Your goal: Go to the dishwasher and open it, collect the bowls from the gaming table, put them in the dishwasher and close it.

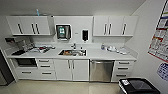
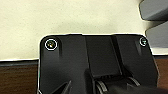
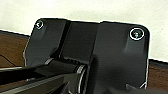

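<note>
The dishwasher (image 1: 101, 71) is straight ahead in the head view, a steel-grey front with a dark top strip, built in under the white counter (image 1: 95, 53) just right of the sink (image 1: 72, 52). Its door is closed. The bowls and the gaming table are out of view. The wrist views show the robot's own dark plates against a pale floor and a brown surface; the fingers cannot be made out in them.
White cabinet doors and drawers (image 1: 71, 69) flank the dishwasher. A small black oven (image 1: 25, 62) sits at the left. A black bin (image 1: 138, 86) stands at the lower right near the poster wall (image 1: 160, 42). Pale floor (image 1: 62, 87) lies before the cabinets.
</note>
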Robot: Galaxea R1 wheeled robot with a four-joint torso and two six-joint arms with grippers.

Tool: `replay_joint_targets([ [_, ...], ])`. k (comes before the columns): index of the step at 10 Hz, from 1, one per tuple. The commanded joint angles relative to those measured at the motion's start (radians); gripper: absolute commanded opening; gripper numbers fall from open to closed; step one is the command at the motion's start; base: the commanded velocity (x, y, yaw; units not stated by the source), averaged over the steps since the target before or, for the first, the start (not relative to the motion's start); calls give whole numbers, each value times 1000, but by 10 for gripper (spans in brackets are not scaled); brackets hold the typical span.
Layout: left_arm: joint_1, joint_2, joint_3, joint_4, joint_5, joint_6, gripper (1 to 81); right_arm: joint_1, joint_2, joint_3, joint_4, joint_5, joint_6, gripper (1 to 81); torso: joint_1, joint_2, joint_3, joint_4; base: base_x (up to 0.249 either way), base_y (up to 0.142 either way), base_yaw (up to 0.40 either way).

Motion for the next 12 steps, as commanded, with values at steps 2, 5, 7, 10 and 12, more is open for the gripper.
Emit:
replay_joint_targets([
  [2,-59,9,1,1,48,4,811,53,-5,3,-4,-48,-2,811,0,-1,0,0,146,0,0],
  [5,-59,9,1,1,49,4,811,53,-7,2,-3,-48,-1,811,0,-1,0,0,146,0,0],
  [7,-60,9,1,1,48,4,811,53,-7,0,-3,-48,-1,811,0,-1,0,0,146,0,0],
  [10,-59,7,1,1,48,4,811,56,-7,3,-3,-48,-2,811,0,-1,0,0,146,0,0],
  [12,-60,7,1,1,48,4,811,51,-7,2,-3,-42,1,811,0,-1,0,0,146,0,0],
])
